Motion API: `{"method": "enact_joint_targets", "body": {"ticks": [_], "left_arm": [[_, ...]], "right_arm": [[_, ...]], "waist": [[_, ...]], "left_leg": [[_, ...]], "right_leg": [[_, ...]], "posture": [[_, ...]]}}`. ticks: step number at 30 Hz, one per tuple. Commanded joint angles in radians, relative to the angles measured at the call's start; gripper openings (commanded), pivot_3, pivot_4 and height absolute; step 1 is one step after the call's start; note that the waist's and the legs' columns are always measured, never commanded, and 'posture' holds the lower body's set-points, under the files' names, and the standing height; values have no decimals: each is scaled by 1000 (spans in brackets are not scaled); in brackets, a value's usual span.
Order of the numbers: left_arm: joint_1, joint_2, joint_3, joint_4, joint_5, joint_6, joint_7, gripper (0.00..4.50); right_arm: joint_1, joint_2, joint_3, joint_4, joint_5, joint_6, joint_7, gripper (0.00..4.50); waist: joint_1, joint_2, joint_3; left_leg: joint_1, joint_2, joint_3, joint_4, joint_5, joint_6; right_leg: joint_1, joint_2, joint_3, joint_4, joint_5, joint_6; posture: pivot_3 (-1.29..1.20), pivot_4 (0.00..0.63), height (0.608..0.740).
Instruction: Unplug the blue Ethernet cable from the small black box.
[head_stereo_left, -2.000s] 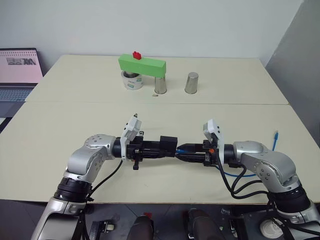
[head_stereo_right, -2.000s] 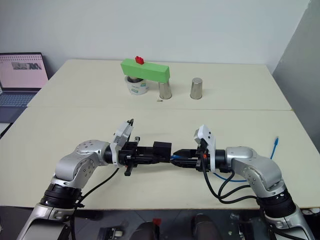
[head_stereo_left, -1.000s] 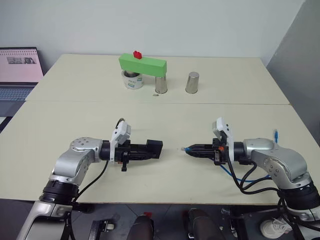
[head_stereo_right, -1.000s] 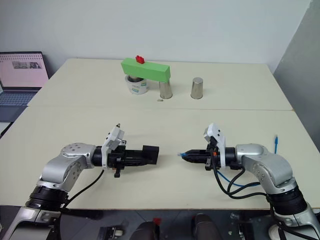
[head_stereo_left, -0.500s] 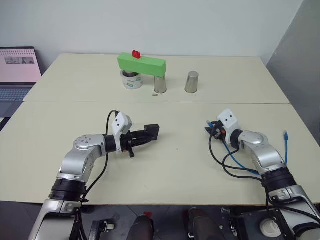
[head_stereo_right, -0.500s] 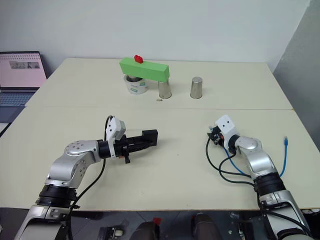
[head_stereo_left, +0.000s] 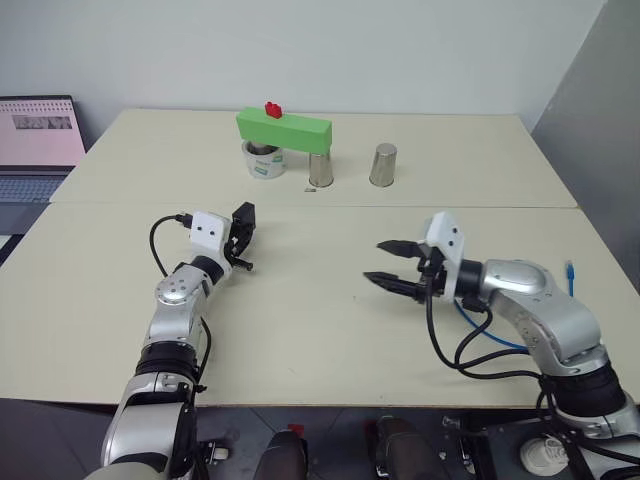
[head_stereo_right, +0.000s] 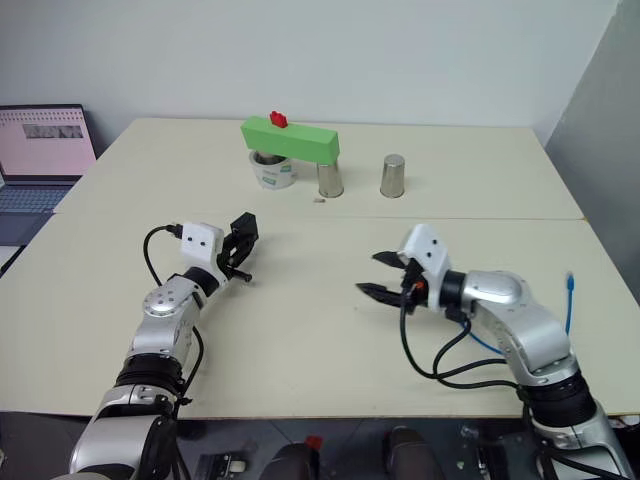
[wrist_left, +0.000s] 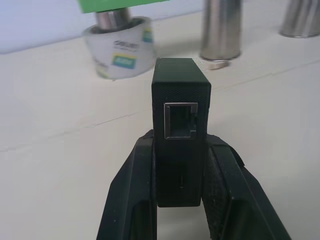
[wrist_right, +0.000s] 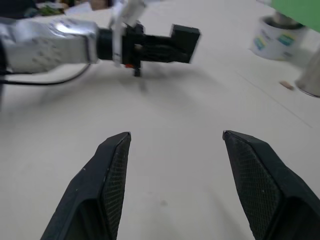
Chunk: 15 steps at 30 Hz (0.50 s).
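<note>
The small black box (wrist_left: 181, 145) is gripped between the two fingers of the left pincer (head_stereo_left: 243, 225), which is clamped shut on its sides. The box is held above the desk (head_stereo_left: 320, 330) toward the left edge, and its port faces the wrist camera with no plug in it. The right pincer (head_stereo_left: 392, 266) is held over the middle of the near half of the desk, its fingers (wrist_right: 107, 180) spread wide apart with nothing between them. The two pincers are well apart from each other.

The blue Ethernet cable (head_stereo_left: 570, 275) is seen by the right edge of the desk, where one plug end shows just past the right arm; a further stretch of blue cord is seen under that arm's forearm, mixed with its black cables. Where the cable's other end lies cannot be told.

Toward the far edge of the desk, a green block (head_stereo_left: 283, 127) carrying a small red piece (head_stereo_left: 271, 108) is rested on a white tape roll (head_stereo_left: 265, 163) and a steel cup (head_stereo_left: 320, 169). A second steel cup (head_stereo_left: 382, 165) is stood apart, nearer the right edge. A laptop (head_stereo_left: 38, 145) is seen beyond the left edge.
</note>
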Motion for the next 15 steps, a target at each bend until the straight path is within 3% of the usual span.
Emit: {"method": "enact_joint_targets", "body": {"ticks": [1, 2, 3, 10, 13, 15], "left_arm": [[-25, -4, 31, 50, -15, -47, 5, 1147], [-21, -7, 33, 61, -15, -44, 3, 1497], [-14, -12, 40, 68, -26, -35, -4, 1525], [53, -26, 69, 23, -62, -3, -27, 3074], [142, -10, 60, -105, -54, 110, -3, 3620], [219, 7, 57, -243, -60, 194, 1, 3620]], "right_arm": [[-21, 11, -4, -12, -3, 10, -23, 3117], [-23, 14, -4, -7, -8, 12, -30, 3122], [-25, 16, -4, -5, -9, 13, -34, 3122], [-21, 18, -6, -14, -10, 28, -45, 3122], [-17, 16, -4, -23, -13, 32, -49, 3122], [-11, 12, -7, -29, -11, 35, -49, 3122]], "waist": [[1, 0, 0], [2, 0, 0], [2, 0, 0], [0, 0, 0], [-5, 0, 0], [-13, 0, 0]], "left_leg": [[0, 0, 0, 0, 0, 0], [0, -1, 0, 0, 0, 0], [-1, -1, 0, 0, 0, 0], [0, -1, -1, 0, 0, 0], [1, -1, 0, 0, 0, 0], [3, 0, 1, -1, 0, 0]], "right_leg": [[0, 0, 0, 0, 0, 0], [0, -1, 0, 0, 0, 0], [0, -1, 0, 0, 0, 0], [0, -1, -1, 1, 0, 0], [0, -1, 0, 1, 0, 0], [1, -1, 1, 1, 0, 0]], "posture": [[0, 150, 740], [0, 150, 740], [0, 150, 740], [0, 150, 740], [0, 150, 740], [0, 150, 740]]}}
